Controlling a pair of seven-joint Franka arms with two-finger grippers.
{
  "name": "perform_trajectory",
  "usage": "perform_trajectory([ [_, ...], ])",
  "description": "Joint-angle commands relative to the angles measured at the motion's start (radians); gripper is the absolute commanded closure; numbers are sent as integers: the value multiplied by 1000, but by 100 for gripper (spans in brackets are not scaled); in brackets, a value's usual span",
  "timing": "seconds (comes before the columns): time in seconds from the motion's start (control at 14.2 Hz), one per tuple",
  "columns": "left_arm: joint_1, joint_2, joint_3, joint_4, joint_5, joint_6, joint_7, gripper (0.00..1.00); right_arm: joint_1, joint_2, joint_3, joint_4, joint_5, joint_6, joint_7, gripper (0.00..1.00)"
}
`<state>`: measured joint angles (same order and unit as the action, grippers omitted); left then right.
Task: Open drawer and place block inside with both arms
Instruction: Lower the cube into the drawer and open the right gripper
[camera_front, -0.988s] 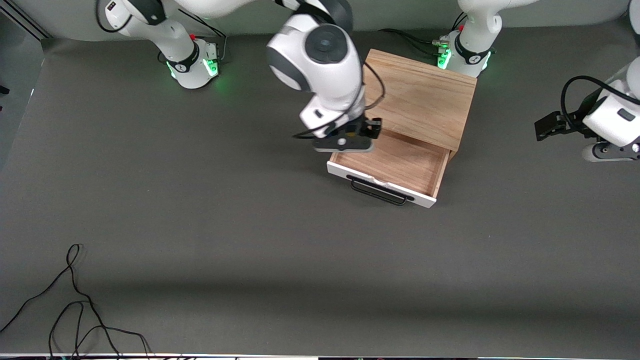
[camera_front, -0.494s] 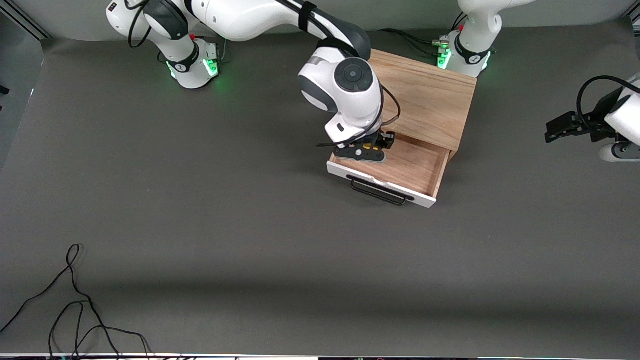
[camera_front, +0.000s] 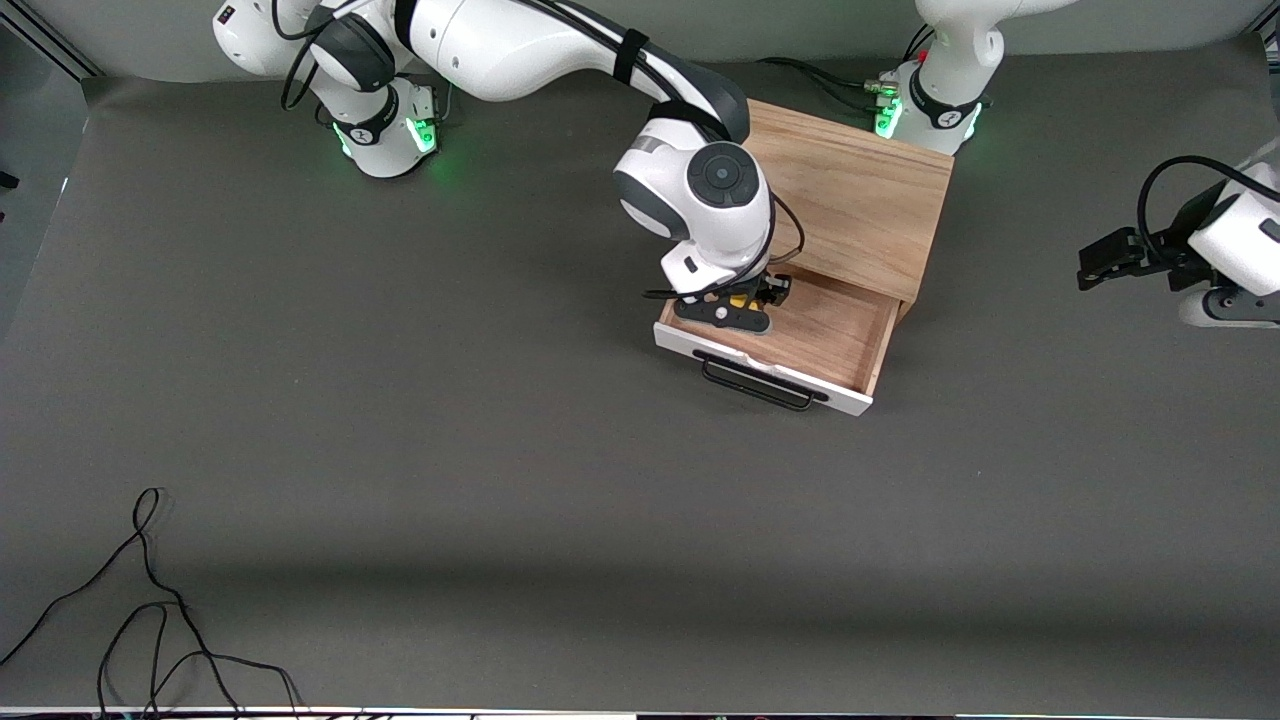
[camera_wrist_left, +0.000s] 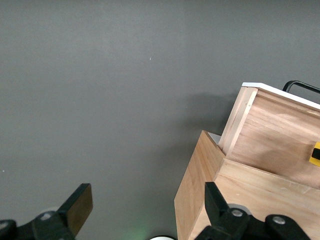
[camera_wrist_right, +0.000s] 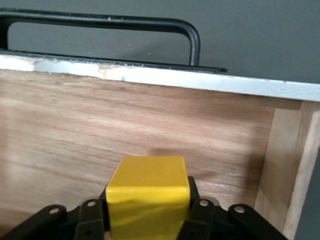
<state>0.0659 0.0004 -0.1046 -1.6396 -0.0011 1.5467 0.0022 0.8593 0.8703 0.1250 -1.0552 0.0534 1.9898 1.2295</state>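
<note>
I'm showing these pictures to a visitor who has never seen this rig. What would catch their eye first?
Probably the bright yellow block, clamped in the right gripper over the wooden floor of the open drawer. Next, the light-wood cabinet that the drawer slides from, close to the left arm's base. The left gripper waits open over the bare table toward the left arm's end.

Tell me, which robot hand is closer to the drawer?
The right one. The right hand is over the open drawer, shut on the yellow block. The left hand waits open, off past the cabinet at the left arm's end of the table.
</note>
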Motion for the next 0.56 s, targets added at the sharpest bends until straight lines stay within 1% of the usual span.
perform_trajectory([
  [0.0, -147, -22, 143, -11, 4, 16, 9, 0, 15, 19, -10, 24, -4, 3, 42, 100],
  [0.14, -158, -20, 146, -8, 4, 16, 7, 0, 17, 30, -10, 23, -6, 24, 42, 100],
  [0.21, -170, -20, 149, -6, 6, 16, 7, 0, 18, 36, -10, 23, -7, 29, 44, 87],
  [0.28, -179, -20, 161, -6, 6, 16, 7, 0, 18, 39, -11, 23, -12, 30, 44, 52],
  [0.35, -182, -20, 166, -6, 6, 16, 7, 0, 23, 39, -11, 23, -51, 30, 42, 3],
  [0.42, -181, -20, 166, -6, 7, 16, 8, 0, 39, 39, -10, 24, -87, 32, 45, 0],
  [0.49, -179, -20, 166, -8, 7, 16, 9, 0, 41, 35, -10, 26, -87, 32, 47, 0],
])
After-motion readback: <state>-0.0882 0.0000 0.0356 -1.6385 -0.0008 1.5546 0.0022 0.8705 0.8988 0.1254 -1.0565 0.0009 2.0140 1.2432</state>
